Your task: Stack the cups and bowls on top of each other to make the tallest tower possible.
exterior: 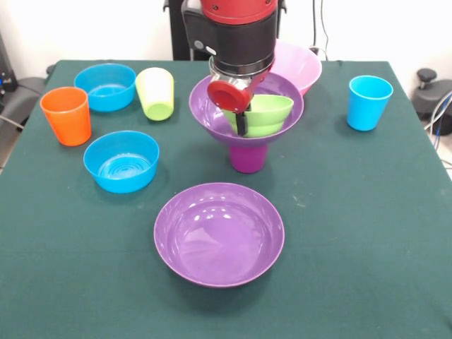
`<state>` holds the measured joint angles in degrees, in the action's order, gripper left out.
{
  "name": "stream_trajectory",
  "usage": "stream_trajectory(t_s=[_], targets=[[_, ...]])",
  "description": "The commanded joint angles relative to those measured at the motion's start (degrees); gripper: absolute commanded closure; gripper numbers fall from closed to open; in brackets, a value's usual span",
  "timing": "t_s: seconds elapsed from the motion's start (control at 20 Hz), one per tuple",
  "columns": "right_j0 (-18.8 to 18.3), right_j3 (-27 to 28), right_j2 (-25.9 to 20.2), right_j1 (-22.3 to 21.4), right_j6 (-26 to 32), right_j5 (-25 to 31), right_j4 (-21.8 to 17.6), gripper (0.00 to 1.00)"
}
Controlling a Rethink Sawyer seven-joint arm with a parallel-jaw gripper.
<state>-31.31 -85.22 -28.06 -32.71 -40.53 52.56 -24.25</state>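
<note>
The tower stands at the table's middle: a purple cup (248,158) with a wide purple bowl (282,86) on its top. A small ribbed green bowl (267,115) sits tilted inside that bowl. My gripper (241,126) comes down from above and is shut on the green bowl's left rim; one black finger (241,123) shows in front of the bowl's wall, the other is hidden. A second wide purple bowl (219,233) lies on the table in front. Two small blue bowls (121,161) (106,86), an orange cup (66,115) and a lime green cup (156,92) stand at the left.
A light blue cup (369,102) stands alone at the right. The big pink bowl (302,65) sits behind the tower, partly hidden by the arm. The green table (367,233) ends at the far edge just behind the pink bowl.
</note>
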Motion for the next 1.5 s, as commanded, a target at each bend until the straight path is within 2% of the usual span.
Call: stream_trajectory(t_s=[0.05, 0.8, 1.5], targets=[[2.0, -1.5, 3.7, 0.6, -9.2, 4.8, 0.3, 1.0], [2.7, -3.9, 5.5, -1.1, -9.5, 3.8, 1.1, 1.0], [4.8, -4.4, 6.9, -0.6, -11.2, 3.5, 2.7, 1.0]])
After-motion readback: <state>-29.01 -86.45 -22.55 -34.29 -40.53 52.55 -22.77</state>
